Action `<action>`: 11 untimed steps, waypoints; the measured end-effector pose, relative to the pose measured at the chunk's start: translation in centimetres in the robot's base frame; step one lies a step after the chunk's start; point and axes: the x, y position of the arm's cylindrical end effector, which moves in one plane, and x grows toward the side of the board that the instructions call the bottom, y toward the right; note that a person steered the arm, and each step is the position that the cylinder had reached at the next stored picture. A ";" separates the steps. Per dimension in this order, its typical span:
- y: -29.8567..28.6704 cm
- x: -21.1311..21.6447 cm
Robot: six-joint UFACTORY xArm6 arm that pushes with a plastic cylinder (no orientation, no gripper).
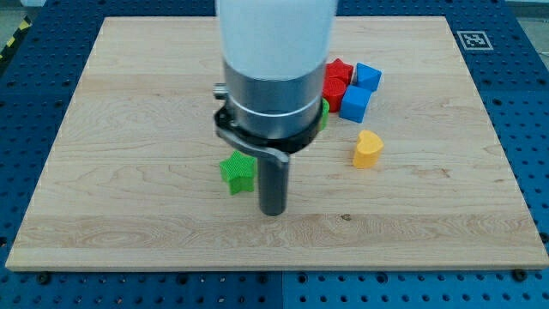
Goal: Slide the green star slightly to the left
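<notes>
looking from the view's bottom upward, we first meet the bare front of the wooden board (pixel 129 232), lying on a blue perforated table (pixel 34 129). next comes my tip (pixel 273 212), the lower end of our dark rod, resting on the board with nothing gripped, since we carry no jaws to open or close. just to the tip's left, on the view's left side of the rod, sits the green star (pixel 238 172), close beside the rod, though we cannot tell whether they touch. farther up and toward the view's right stands a yellow block (pixel 368 148), roughly heart-shaped, well apart from the star. beyond it we see a blue cube and a blue triangular block, one behind the other, touching the red blocks (pixel 335 81) at their left, one of them a star shape. a sliver of another green block (pixel 325 112) peeks out beside our arm's grey housing (pixel 273 86). a printed marker (pixel 473 39) lies at the board's far right corner.
</notes>
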 end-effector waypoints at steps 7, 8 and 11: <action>0.3 -3.0; -1.0 -3.6; 1.1 -2.7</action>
